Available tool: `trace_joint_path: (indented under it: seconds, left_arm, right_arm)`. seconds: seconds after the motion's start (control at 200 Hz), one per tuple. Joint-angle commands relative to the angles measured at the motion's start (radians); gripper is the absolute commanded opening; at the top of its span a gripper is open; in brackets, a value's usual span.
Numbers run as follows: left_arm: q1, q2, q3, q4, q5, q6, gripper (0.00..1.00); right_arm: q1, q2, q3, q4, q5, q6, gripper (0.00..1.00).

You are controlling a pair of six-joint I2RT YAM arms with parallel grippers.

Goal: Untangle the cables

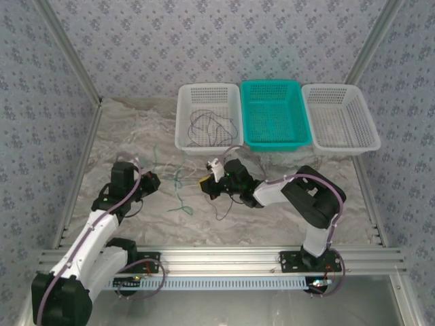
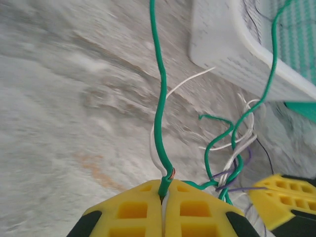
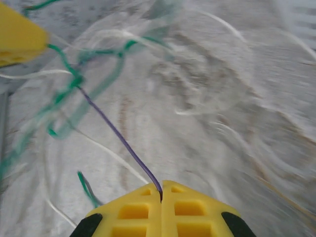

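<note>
The cables lie in a knot on the table, between the two arms and close to their grippers. The left gripper is closed tight on a green cable. A white cable seems to slip in between the fingers beside it. The right gripper is closed tight too, and it holds one thin purple cable. That purple one runs up from its fingers into the green loops near the left gripper.

The step now looks like pulling the purple cable out of the green one. To do it well, both grippers should hold on firmly and move apart slowly. A fast tug could make the knot tighter or snap the thin cable out of the fingers. It would help to watch the spot where purple meets green and pull along the way the purple cable already runs. The white cable winds through the same knot, so it may get dragged along.

Further back, three baskets stand in a row, touching side by side. The white basket on the left has a loose bunch of dark cables inside. No cable can be made out in the teal basket in the middle. The same goes for the second white basket, though cables this thin would be hard to spot there.
</note>
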Motion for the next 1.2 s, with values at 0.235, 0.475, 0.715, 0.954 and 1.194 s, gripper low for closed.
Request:
trace_joint_path:
  seconds: [0.235, 0.475, 0.715, 0.954, 1.194]
  left_arm:
    - [0.103, -0.095, 0.004, -0.084, -0.077, -0.015, 0.0]
    - [0.122, -0.096, -0.002, -0.093, -0.087, -0.016, 0.0]
    - [0.177, -0.09, 0.054, -0.272, -0.304, -0.045, 0.0]
    - [0.21, -0.078, 0.049, -0.288, -0.362, -0.101, 0.0]
    - [0.21, -0.116, 0.038, -0.267, -0.402, -0.086, 0.12]
  right_arm:
    - [-0.031, -0.158, -0.131, -0.268, 0.65, 0.33, 0.0]
    - [-0.068, -0.293, -0.187, -0.469, 0.771, 0.49, 0.0]
    - [-0.108, -0.488, -0.2, -0.738, 0.884, 0.593, 0.0]
    - [-0.12, -0.798, -0.14, -0.801, 0.787, 0.37, 0.0]
    - [-0.142, -0.954, 0.14, -0.907, 0.718, 0.109, 0.0]
